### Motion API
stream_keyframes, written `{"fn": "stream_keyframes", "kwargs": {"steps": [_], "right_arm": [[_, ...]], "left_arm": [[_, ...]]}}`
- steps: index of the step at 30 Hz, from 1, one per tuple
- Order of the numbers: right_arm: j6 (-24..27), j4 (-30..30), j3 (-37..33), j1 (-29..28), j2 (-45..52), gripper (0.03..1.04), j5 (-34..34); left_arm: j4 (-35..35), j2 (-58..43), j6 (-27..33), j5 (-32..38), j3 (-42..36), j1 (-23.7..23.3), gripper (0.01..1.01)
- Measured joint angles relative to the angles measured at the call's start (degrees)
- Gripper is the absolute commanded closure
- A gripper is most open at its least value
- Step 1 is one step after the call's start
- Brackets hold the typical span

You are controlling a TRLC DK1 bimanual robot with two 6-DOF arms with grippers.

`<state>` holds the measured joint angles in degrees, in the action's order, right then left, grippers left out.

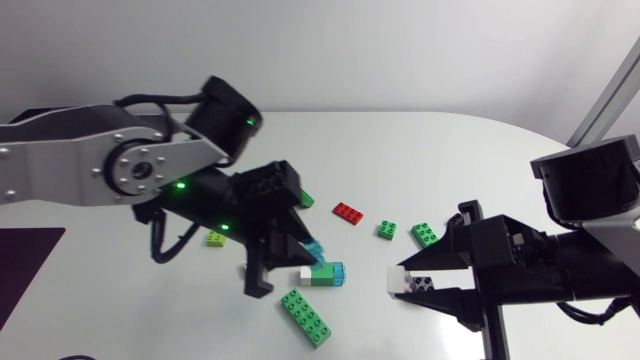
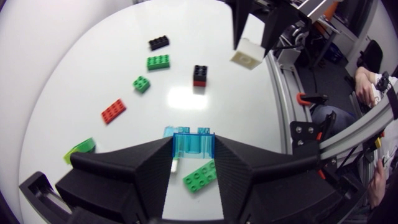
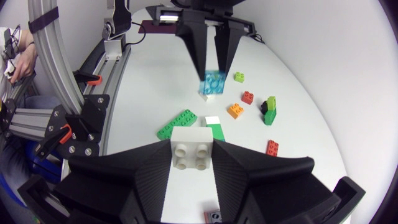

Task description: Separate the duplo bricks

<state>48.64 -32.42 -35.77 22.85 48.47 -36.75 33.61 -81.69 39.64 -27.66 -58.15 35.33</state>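
The left tool (image 2: 193, 142) pinches a translucent blue plastic duplo brick (image 2: 193, 149) over the white bench (image 2: 74, 74); its long axis runs from finger to finger. The right tool (image 3: 193, 146) pinches a white 4-stud duplo brick (image 3: 191, 154), studs toward its camera.

White table (image 1: 420, 150); dark mat (image 1: 25, 270) near edge.

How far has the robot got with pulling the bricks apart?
The red brick already lies single. In hand: the left fingers grip a blue brick, the right fingers a white brick, apart. Left: the black-on-red stack is still joined.
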Motion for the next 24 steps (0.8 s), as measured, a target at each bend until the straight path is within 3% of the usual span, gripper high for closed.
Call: {"fn": "stream_keyframes", "kwargs": {"steps": [5,12,24], "right_arm": [[0.2,-0.2,0.3,-0.4,0.4,0.78,-0.1],[0.2,0.0,0.3,-0.4,1.7,0.78,-0.1],[0.2,0.1,0.3,-0.3,2.3,0.78,-0.1]], "left_arm": [[-1.4,5.8,5.0,-1.2,11.2,-12.2,0.752],[-7.5,6.0,7.8,-6.5,23.1,-27.1,0.752],[-20.8,4.3,11.8,-13.4,35.1,-40.1,0.749]]}}
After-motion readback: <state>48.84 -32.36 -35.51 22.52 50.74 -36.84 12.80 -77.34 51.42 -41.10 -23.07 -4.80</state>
